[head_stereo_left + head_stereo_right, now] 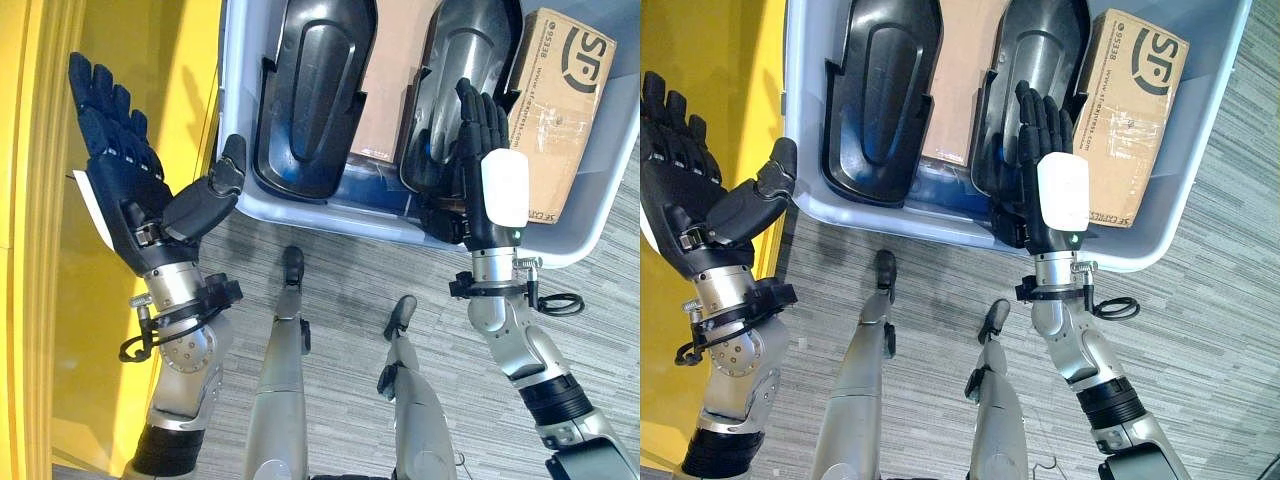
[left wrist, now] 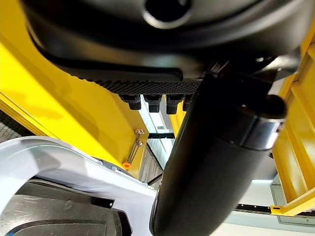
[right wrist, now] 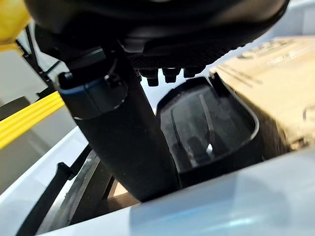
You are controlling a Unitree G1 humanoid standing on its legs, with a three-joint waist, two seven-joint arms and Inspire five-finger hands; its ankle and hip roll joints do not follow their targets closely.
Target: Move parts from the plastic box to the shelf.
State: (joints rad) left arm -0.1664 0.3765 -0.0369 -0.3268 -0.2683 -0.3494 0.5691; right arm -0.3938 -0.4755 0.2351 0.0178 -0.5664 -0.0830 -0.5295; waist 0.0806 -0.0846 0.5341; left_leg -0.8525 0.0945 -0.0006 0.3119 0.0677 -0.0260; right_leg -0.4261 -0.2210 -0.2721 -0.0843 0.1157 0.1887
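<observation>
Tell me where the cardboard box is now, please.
The cardboard box stands inside the plastic box, at its right end, beside the right black part; the right hand is next to it.

The pale plastic box [image 1: 300,215] stands raised above the grey floor, open-topped. Inside it, two black moulded parts lean upright side by side: the left part [image 1: 315,90] and the right part [image 1: 470,70], with a cardboard carton [image 1: 555,100] just beside the latter.
</observation>
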